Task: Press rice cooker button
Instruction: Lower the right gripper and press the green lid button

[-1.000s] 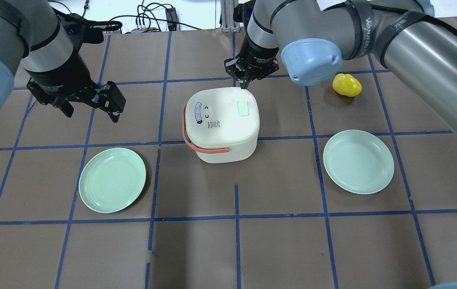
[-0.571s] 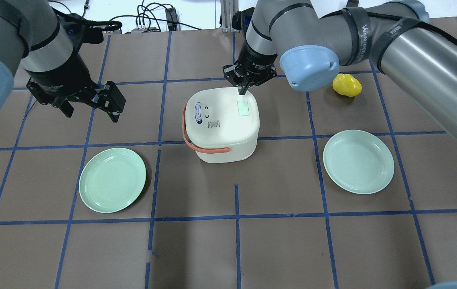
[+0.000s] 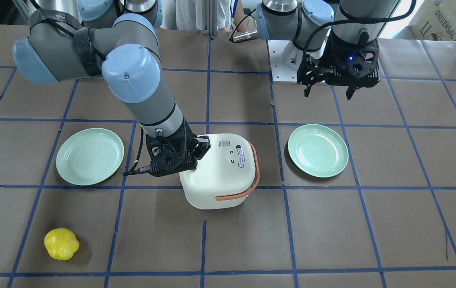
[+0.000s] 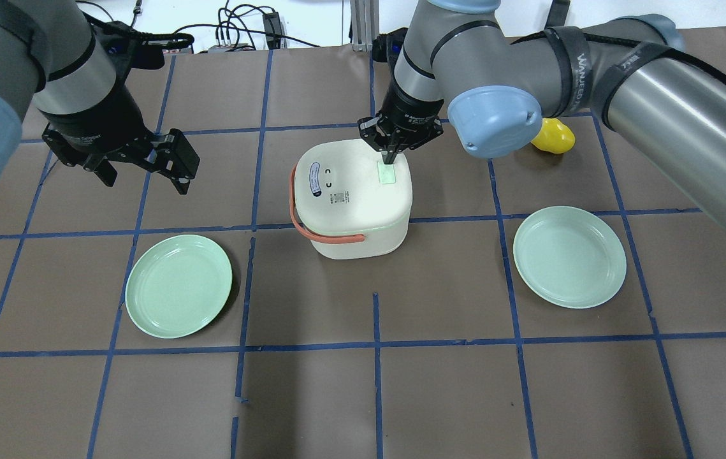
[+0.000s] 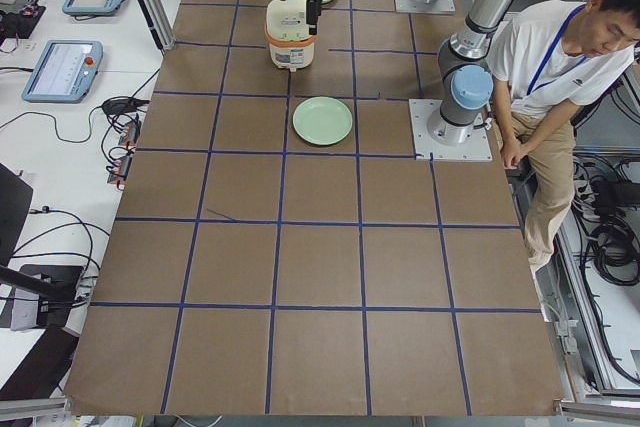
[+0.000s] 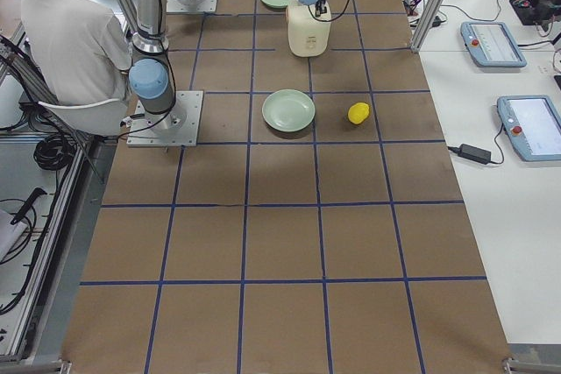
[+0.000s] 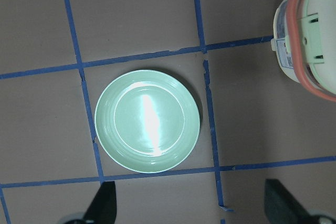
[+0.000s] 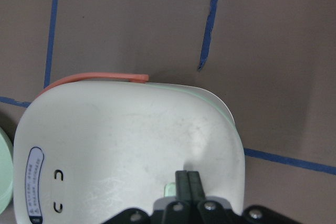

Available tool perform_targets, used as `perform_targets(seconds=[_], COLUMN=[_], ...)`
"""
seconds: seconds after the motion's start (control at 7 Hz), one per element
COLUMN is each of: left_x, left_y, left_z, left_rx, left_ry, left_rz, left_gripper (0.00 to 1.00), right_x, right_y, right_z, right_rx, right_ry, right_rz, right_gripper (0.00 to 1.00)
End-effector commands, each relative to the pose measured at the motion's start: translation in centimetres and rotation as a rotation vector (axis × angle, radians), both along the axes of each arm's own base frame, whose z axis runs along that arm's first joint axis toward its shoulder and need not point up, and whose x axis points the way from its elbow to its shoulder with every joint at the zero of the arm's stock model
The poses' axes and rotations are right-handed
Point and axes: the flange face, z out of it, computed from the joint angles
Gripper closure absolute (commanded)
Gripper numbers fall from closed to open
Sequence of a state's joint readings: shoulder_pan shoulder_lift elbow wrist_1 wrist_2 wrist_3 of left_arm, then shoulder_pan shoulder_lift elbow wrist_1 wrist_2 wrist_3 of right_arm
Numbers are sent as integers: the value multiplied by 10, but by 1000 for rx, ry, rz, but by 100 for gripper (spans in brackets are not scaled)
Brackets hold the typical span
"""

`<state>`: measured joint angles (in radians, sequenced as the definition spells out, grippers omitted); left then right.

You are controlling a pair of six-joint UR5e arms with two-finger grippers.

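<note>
Brown tabletop (image 4: 312,395) gridded with blue tape (image 4: 376,319), white side benches (image 5: 50,122), perhaps control tablets (image 5: 62,69), tangled cables (image 5: 610,207)

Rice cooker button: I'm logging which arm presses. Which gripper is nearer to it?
Right. The right gripper, shut, has its tips at the green button on the rice cooker lid. The left gripper hangs open off to the cooker's left, well apart.

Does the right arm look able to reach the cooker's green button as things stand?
Likely yes. The right gripper, fingers shut together, points down over the lid of the rice cooker right at the edge of the green button, with nothing between them. Actual contact cannot be confirmed.
</note>
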<state>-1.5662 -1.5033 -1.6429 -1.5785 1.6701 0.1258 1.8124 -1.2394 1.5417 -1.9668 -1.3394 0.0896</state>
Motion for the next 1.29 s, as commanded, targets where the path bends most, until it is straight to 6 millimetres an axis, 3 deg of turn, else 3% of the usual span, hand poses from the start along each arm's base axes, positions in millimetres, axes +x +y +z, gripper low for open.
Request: perform_targets(seconds=[0.0,0.29,0.71,1.14], left_x=[0,0,0,0], left_y=[0,0,0,0], left_z=[0,0,0,0], left_rx=[0,0,0,0], left_ry=[0,0,1,0], left_rz=[0,0,0,0], left_gripper=[0,0,0,0], right_x=[0,-1,-3,-3], right_y=[3,5,10,8], right_z=[2,6,-6,-1], right_rx=[9,4,25,16], right_ry=[3,5,7,5], right_rz=[0,-1,-2,-3], right_gripper=[100,100,100,100])
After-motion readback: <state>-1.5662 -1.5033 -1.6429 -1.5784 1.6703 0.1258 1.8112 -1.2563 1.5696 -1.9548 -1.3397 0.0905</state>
